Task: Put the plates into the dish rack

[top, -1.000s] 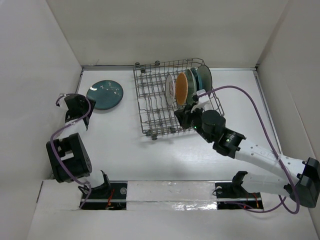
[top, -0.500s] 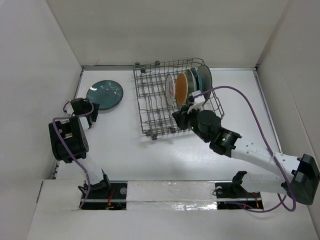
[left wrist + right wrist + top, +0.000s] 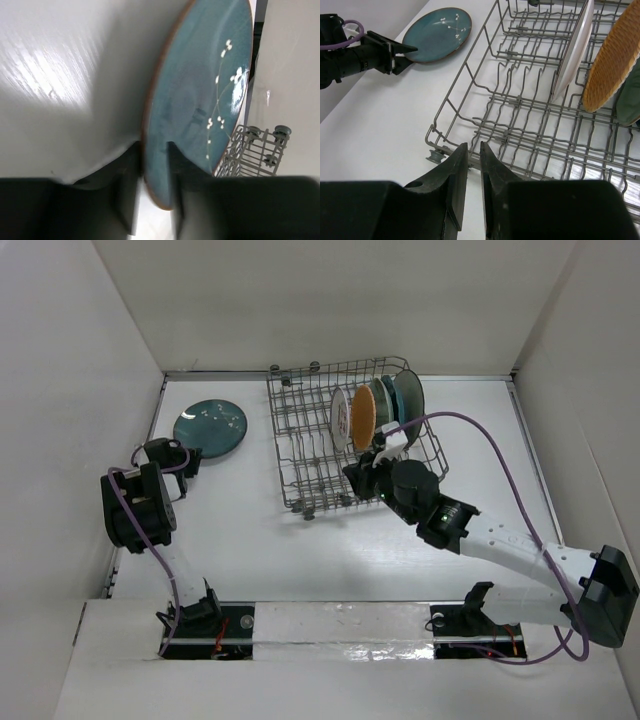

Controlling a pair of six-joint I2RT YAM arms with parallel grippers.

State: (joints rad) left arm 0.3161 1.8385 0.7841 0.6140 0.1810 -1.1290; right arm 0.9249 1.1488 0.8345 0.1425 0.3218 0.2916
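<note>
A dark teal speckled plate lies flat on the table at the far left. My left gripper is at its near rim. In the left wrist view the plate has its edge between the two fingers, and the gripper is closing on that rim. The dish rack holds several upright plates at its right end, among them a white one and a tan-orange one. My right gripper hovers over the rack's near edge. In the right wrist view this gripper has a narrow gap and holds nothing.
White walls close in on the left, far and right sides. The rack's left rows stand free of plates. A round foot sticks out at its near corner. A purple cable arcs above the right arm.
The left arm has folded in and brought its gripper to the teal plate's near rim, where the jaws have narrowed onto it. The right gripper has stayed nearly still at the rack's near edge.
</note>
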